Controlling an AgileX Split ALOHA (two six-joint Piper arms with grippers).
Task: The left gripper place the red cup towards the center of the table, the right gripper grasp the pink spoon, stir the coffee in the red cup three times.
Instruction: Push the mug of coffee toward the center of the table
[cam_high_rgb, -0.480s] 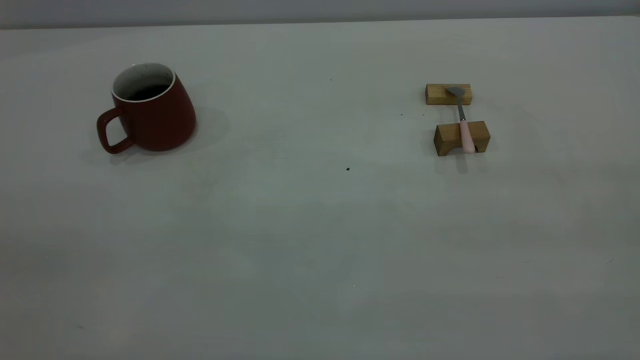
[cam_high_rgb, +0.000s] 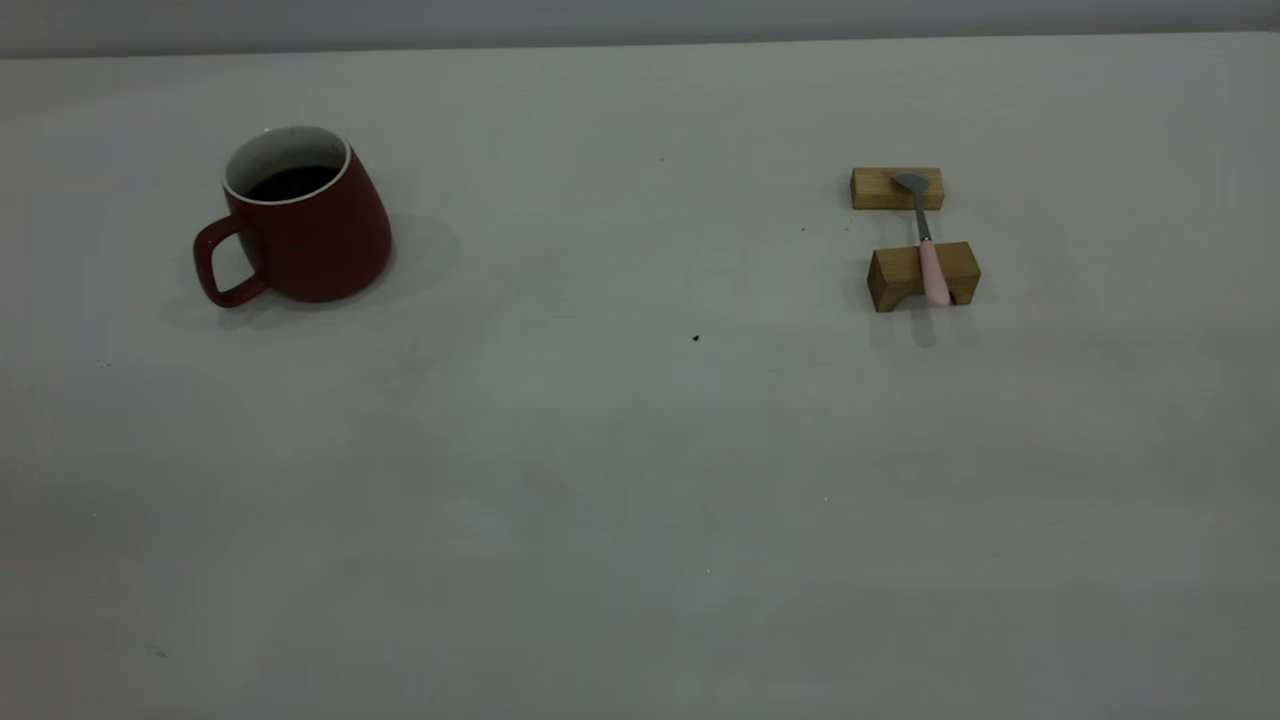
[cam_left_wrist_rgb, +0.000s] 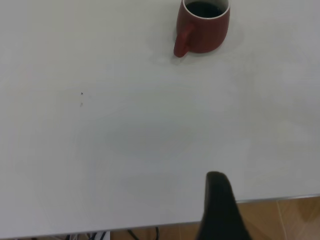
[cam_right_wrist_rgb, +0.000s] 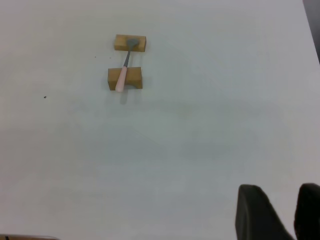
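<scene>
No text, label, brand, number or sign can be read anywhere: the cup (cam_high_rgb: 300, 225), spoon (cam_high_rgb: 928, 250), wooden blocks (cam_high_rgb: 922, 275) and worktop (cam_high_rgb: 640, 480) are all unmarked.

A robot test bench in a lab-like room: a plain off-white bench (cam_high_rgb: 620, 480) bare but for a few staged props, a blank grey wall (cam_high_rgb: 640, 20) behind it, wood-look floor (cam_left_wrist_rgb: 280, 220) and loose cables (cam_left_wrist_rgb: 125, 234) just under the bench edge nearest the left end effector (cam_left_wrist_rgb: 220, 210)
</scene>
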